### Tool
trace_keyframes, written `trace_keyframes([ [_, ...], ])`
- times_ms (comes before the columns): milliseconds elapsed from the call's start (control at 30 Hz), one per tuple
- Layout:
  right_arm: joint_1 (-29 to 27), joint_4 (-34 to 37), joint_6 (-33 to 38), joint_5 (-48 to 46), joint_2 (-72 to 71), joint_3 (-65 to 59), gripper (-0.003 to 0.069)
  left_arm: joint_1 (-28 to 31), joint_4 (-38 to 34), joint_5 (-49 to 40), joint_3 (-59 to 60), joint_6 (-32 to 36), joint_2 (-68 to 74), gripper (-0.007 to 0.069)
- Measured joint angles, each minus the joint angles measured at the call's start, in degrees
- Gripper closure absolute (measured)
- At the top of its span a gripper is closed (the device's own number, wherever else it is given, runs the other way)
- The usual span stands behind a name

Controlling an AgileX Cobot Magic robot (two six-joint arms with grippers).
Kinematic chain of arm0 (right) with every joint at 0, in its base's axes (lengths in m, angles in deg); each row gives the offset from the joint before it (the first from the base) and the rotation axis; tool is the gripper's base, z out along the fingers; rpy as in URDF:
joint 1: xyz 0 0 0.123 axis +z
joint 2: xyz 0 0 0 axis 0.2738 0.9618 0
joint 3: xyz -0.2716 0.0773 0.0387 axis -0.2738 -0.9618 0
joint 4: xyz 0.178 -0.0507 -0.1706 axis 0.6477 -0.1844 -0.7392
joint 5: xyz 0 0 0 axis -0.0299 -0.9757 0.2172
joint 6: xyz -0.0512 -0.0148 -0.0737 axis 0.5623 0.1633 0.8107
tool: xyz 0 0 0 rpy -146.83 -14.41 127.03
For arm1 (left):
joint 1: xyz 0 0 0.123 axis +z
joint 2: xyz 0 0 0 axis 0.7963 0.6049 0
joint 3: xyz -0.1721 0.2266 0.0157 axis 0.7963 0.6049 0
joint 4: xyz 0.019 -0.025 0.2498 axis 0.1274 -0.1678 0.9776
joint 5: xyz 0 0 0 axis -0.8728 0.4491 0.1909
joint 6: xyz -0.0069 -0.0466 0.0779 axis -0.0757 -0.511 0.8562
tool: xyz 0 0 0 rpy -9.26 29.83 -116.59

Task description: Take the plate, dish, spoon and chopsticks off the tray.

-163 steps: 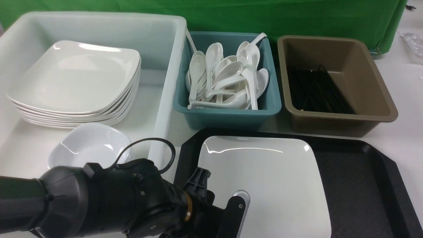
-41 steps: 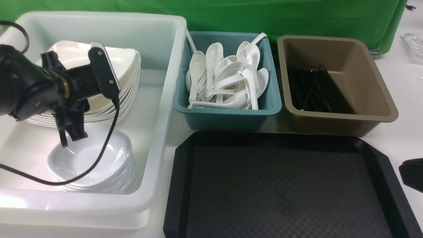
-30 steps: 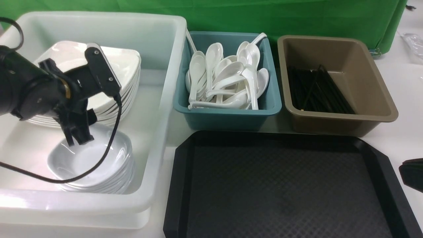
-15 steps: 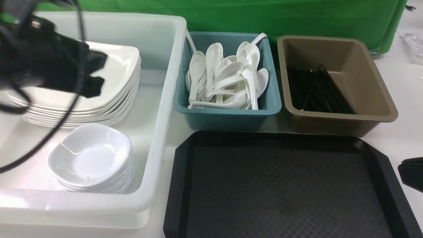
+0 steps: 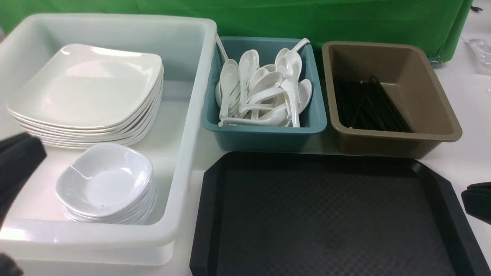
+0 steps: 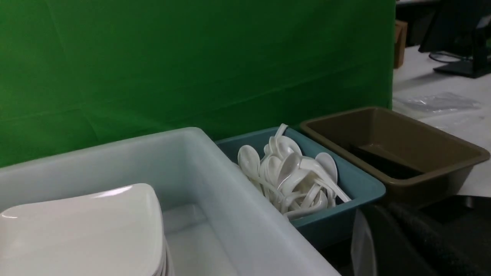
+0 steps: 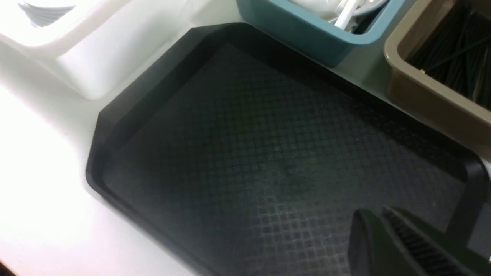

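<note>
The black tray [image 5: 330,214] lies bare, also in the right wrist view [image 7: 268,153]. The plate [image 5: 88,88] tops a stack of like plates in the white tub [image 5: 184,126]. In front of it the dish [image 5: 103,180] tops a stack of dishes. White spoons [image 5: 264,92] fill the teal bin. Black chopsticks [image 5: 368,107] lie in the brown bin. My left gripper [image 6: 383,211] is shut on nothing, and its arm shows as a dark blur [image 5: 17,161] at the tub's left edge. My right gripper [image 7: 374,214] hangs shut and empty over the tray's right end.
The teal bin [image 5: 264,136] and brown bin [image 5: 395,143] stand side by side just behind the tray. The tub's tall wall runs along the tray's left side. A green cloth backs the table. The right gripper's dark tip [image 5: 477,201] shows at the far right.
The plate went from the tray to the stack in the tub. My left gripper then rose from over the plate stack, shut, and pulled back to the left edge. The right arm barely moved.
</note>
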Motion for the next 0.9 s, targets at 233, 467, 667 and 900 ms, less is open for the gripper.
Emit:
trace_keyframes([
  [233, 0.0, 0.0, -1.3, 0.0, 0.0, 0.0, 0.056, 0.0, 1.7, 1.2, 7.9, 1.0, -4.3, 0.0615],
  [467, 0.0, 0.1, -1.3, 0.0, 0.0, 0.0, 0.0535, 0.0, 3.7, 0.4, 11.7, 1.0, -4.3, 0.0613],
  [667, -1.2, 0.2, -1.3, 1.0, 0.0, -0.3, 0.0519, 0.0, 4.3, -1.0, 12.7, 1.0, -4.3, 0.0613],
  [900, -13.5, 2.7, -1.3, 9.2, -3.2, -7.5, 0.0524, 0.0, 8.1, -1.1, 12.8, 1.0, -4.3, 0.0613],
])
